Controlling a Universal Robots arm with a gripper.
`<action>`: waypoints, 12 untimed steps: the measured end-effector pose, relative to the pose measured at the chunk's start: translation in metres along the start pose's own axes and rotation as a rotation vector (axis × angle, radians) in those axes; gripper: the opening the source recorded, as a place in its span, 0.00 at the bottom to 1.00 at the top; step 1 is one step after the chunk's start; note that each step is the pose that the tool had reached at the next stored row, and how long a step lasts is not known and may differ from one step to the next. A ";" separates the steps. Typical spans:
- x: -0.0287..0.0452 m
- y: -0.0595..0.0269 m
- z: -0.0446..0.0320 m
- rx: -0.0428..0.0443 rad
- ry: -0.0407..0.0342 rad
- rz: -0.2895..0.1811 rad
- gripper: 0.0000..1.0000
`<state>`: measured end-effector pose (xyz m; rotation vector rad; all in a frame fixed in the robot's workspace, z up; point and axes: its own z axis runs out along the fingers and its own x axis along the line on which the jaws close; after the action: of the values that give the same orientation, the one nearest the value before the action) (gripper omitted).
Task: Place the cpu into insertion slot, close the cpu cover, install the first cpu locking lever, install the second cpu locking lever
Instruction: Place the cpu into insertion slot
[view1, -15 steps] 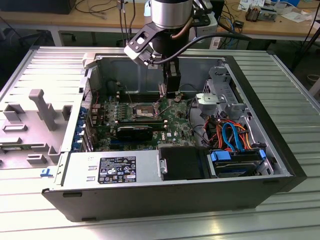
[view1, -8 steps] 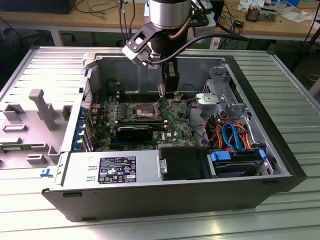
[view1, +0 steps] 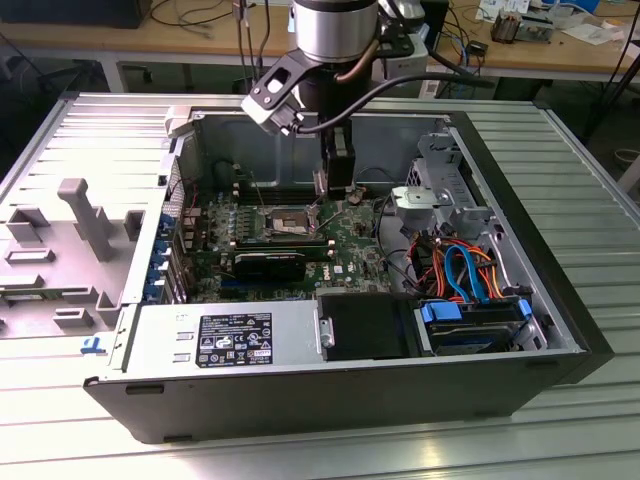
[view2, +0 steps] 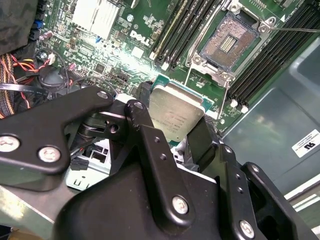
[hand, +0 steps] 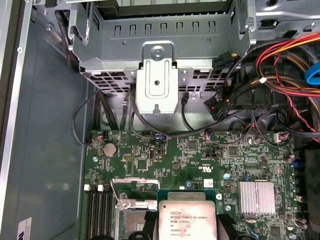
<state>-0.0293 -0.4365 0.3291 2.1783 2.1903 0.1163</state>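
My gripper (view2: 175, 127) is shut on the cpu (view2: 174, 112), a small square chip with a silvery-tan face, pinched at its edges between the two black fingers (view2: 142, 122). The cpu (hand: 187, 220) hangs a little above the green board. The insertion slot (view2: 229, 42) lies open beside it, dark centre bare inside a silvery rim. In the first wrist view the cpu cover (hand: 134, 192), a thin silvery frame, stands raised next to the chip. A thin lever rod (view2: 300, 30) sticks out past the socket. In the exterior view my gripper (view1: 338, 190) hovers just right of the slot (view1: 287, 220).
Long black memory slots (view2: 187, 27) flank the socket. A finned heat sink (hand: 256, 197) sits on the board. The metal drive cage (hand: 157, 50), loose cables (view1: 460, 265), the power supply (view1: 225, 340) and the case walls (view1: 250, 140) hem in the arm.
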 end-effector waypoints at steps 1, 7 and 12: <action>-0.0004 -0.0002 0.0021 0.0000 0.0001 0.000 0.55; -0.0006 -0.0003 0.0029 0.0000 0.0000 0.000 0.55; -0.0007 -0.0008 0.0040 0.0000 0.0000 0.000 0.55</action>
<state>-0.0297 -0.4370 0.3250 2.1784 2.1903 0.1164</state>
